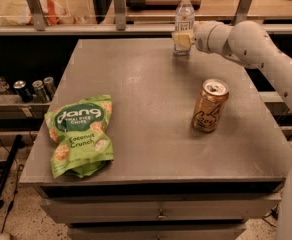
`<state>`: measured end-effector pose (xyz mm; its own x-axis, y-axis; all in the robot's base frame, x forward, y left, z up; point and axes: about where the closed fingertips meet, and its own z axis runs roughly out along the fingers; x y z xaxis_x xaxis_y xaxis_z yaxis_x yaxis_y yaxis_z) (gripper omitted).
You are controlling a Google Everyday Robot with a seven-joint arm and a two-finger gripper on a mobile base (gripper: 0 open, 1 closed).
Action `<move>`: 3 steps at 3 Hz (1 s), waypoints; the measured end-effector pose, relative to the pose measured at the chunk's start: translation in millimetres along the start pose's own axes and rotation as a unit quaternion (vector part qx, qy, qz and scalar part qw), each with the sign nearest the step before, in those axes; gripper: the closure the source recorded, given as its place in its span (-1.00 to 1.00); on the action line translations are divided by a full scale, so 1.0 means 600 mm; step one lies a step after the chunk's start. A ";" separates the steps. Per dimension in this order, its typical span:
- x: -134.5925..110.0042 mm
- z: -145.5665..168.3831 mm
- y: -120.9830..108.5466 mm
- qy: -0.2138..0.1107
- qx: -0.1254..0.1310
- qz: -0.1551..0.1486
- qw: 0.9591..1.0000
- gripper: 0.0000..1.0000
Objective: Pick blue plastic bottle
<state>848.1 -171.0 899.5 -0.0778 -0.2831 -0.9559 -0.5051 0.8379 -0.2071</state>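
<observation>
The white arm (256,49) stretched from the lower right up toward the top middle of the view. Its gripper (182,39) was at the far end of the arm, held low and pointing left.
</observation>
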 end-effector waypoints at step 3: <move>-0.033 -0.023 -0.006 -0.011 -0.008 -0.010 1.000 1.00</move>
<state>839.8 -174.9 922.3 -0.0489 -0.2901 -0.9558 -0.5201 0.8243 -0.2236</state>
